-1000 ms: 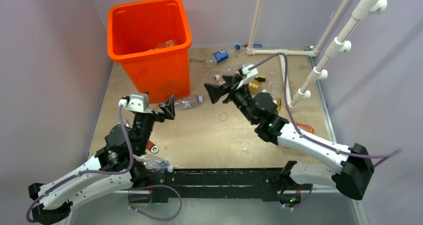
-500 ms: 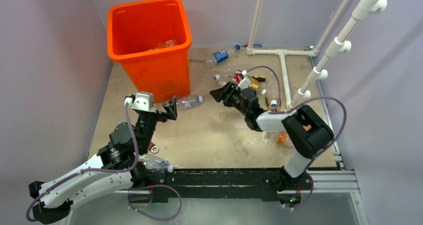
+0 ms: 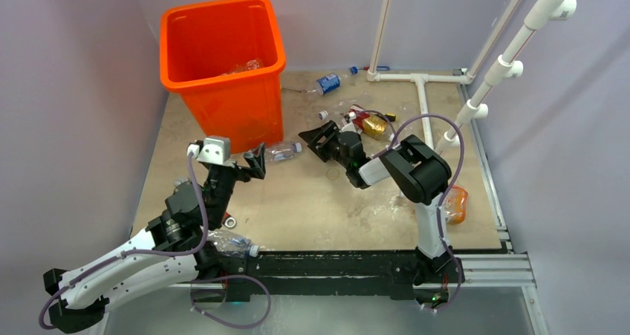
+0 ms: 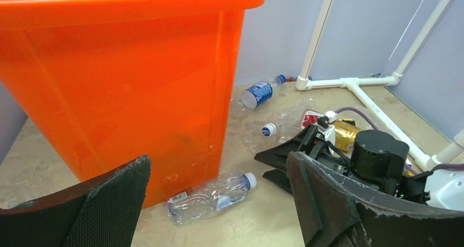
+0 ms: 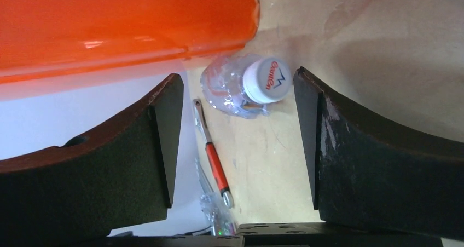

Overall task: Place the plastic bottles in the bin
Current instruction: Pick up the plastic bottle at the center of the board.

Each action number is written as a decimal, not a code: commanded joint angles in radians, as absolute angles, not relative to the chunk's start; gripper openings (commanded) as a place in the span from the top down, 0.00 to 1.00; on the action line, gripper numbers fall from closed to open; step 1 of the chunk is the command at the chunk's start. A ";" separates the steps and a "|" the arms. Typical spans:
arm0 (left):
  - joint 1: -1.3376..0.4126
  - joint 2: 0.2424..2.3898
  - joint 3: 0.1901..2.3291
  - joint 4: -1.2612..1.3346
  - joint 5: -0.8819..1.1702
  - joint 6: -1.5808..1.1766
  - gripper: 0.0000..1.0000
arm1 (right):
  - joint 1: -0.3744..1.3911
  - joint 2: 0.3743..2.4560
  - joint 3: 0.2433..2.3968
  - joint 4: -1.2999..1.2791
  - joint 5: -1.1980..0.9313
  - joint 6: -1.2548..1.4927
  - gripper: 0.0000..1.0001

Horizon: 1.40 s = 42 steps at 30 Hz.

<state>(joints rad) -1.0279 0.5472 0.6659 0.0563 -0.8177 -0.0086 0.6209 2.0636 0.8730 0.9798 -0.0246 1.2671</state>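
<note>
The orange bin [image 3: 223,45] stands at the back left and fills the left half of the left wrist view [image 4: 109,82]. A clear bottle with a white cap [image 3: 281,151] lies on the table against the bin's foot. It also shows in the left wrist view [image 4: 210,196] and, cap first, in the right wrist view [image 5: 246,85]. My left gripper [image 3: 252,160] is open and empty just left of it [image 4: 218,203]. My right gripper [image 3: 316,138] is open and empty just right of it, jaws facing the cap [image 5: 236,93]. A blue-label bottle [image 3: 328,82] lies behind. Some bottles lie in the bin [image 3: 245,67].
Crushed bottles and a yellow-black screwdriver [image 3: 386,117] lie behind the right gripper. An orange-tinted bottle [image 3: 455,203] lies at the right. A red-handled wrench [image 3: 225,218] and another clear bottle [image 3: 230,241] lie by the left arm. A white pipe frame [image 3: 423,105] stands at the back right.
The right arm has folded and its open gripper has moved left, closer to the white-capped bottle. The left gripper has not moved.
</note>
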 commanded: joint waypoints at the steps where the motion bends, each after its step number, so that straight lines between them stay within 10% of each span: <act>1: -1.023 0.536 0.708 0.069 -0.806 -0.026 0.07 | 0.647 2.082 0.948 0.974 0.043 1.332 0.28; 33: -1.023 0.535 0.710 0.064 -0.795 -0.041 0.07 | 0.713 2.117 0.986 0.812 0.110 1.394 0.25; 42: -1.024 0.543 0.709 0.066 -0.796 -0.039 0.07 | 0.729 2.152 0.992 0.836 0.089 1.417 0.37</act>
